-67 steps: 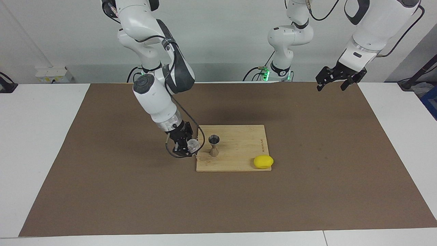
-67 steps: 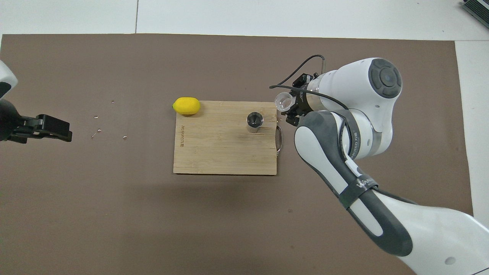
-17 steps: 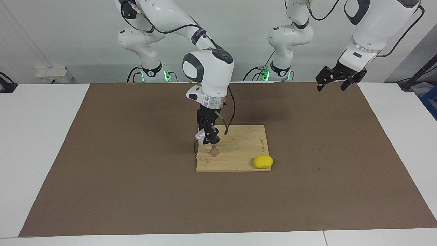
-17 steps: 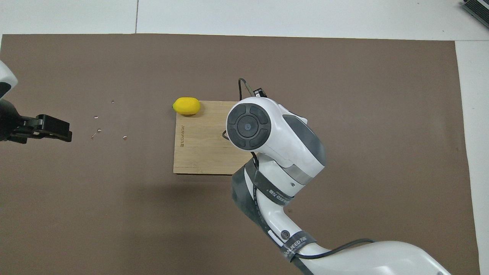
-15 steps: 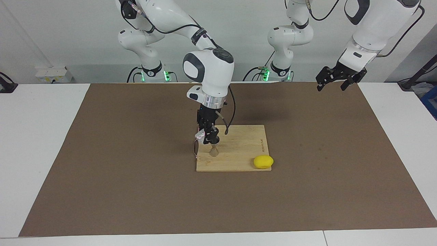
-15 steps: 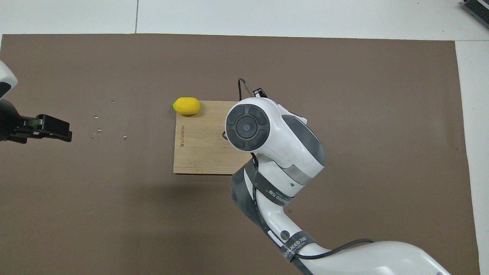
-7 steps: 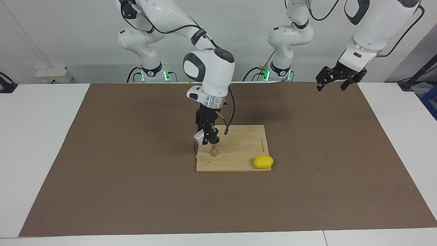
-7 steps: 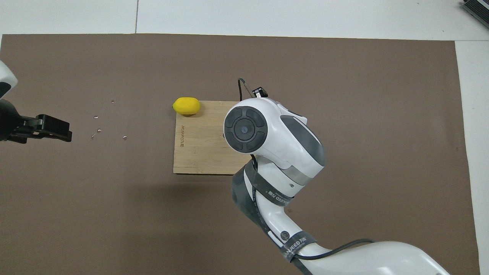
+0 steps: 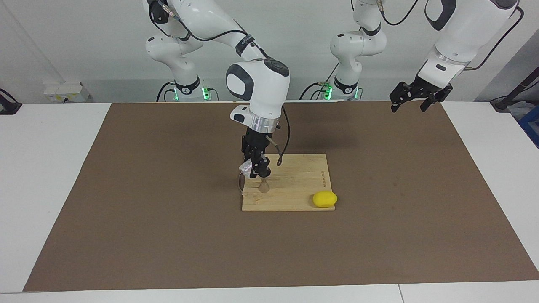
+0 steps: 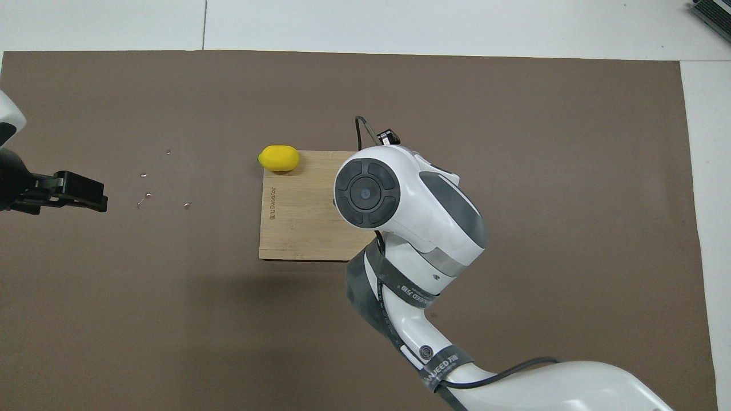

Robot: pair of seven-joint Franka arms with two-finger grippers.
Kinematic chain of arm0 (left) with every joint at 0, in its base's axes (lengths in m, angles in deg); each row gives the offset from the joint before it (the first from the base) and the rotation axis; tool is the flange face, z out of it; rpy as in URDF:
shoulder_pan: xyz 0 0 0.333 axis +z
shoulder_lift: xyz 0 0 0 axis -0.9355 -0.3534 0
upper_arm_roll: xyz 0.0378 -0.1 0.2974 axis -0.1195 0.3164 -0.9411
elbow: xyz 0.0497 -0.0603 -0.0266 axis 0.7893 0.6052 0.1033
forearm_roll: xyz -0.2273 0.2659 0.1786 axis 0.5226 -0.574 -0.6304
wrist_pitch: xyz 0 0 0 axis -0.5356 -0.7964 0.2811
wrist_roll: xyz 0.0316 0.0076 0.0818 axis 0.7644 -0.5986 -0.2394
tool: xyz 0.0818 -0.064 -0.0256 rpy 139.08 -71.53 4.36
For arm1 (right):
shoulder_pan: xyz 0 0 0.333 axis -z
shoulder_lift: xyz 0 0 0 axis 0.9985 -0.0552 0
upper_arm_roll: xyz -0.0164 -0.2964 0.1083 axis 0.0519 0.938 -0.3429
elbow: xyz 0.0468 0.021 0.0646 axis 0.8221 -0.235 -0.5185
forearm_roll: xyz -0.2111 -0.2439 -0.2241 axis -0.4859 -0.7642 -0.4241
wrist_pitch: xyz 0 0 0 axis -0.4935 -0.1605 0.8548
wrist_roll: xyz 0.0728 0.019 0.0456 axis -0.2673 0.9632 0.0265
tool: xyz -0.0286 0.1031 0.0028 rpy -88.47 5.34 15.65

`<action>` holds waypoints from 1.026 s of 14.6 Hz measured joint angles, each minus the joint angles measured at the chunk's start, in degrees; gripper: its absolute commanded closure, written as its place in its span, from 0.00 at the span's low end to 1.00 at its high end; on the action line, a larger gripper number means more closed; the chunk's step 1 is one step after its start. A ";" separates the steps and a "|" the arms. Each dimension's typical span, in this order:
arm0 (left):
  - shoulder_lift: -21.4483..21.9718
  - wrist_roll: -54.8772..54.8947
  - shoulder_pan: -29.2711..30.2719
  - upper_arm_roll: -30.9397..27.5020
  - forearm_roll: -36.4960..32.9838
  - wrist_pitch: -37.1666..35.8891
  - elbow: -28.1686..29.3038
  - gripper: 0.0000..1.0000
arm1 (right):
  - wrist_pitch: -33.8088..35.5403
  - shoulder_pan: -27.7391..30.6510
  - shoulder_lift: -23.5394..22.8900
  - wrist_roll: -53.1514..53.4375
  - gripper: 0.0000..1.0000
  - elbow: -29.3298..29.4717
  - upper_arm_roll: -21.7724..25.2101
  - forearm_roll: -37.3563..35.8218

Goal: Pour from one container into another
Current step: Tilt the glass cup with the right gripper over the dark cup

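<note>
The cup (image 9: 245,168) hangs tipped in the right gripper (image 9: 254,168), right over the jigger (image 9: 263,185). The jigger stands upright on the board (image 9: 294,185), near the board's edge toward the right arm's end of the surface (image 9: 168,231). In the facing view the cup sits at about ten o'clock from the jigger's waist, its clear body leaning toward the jigger's mouth, which the gripper hides.

To my eye the pour is under way or close to its end: the cup has been carried over the jigger and tilted, so the lifting and the lining-up are done. I cannot see any liquid, so how much has gone across I cannot tell. What seems left is to finish the tip, bring the cup level and set it down.

The right gripper is clamped on the cup, fingers pressed in on its sides. From overhead the right arm covers cup, jigger and gripper alike.

The left gripper (image 9: 414,96) waits with its fingers spread and nothing in them, up in the air over the middle of the mat's (image 9: 379,235) side at the left arm's end. A lemon (image 9: 324,199) lies at the board's corner, at about four o'clock from the jigger.
</note>
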 measured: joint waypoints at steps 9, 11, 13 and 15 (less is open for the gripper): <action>0.00 0.00 0.00 0.00 0.00 0.00 0.00 0.00 | -0.05 1.09 0.00 0.00 1.00 0.14 0.27 5.52; 0.00 0.00 0.00 0.00 0.00 0.00 0.00 0.00 | -0.21 1.77 0.00 0.00 1.00 0.60 0.33 7.76; 0.00 0.00 0.00 0.00 0.00 0.00 0.00 0.00 | -0.21 2.57 0.01 0.00 1.00 1.49 0.35 10.42; 0.00 0.00 0.00 0.00 0.00 0.00 0.00 0.00 | -0.28 3.66 0.01 0.00 1.00 1.82 0.37 13.43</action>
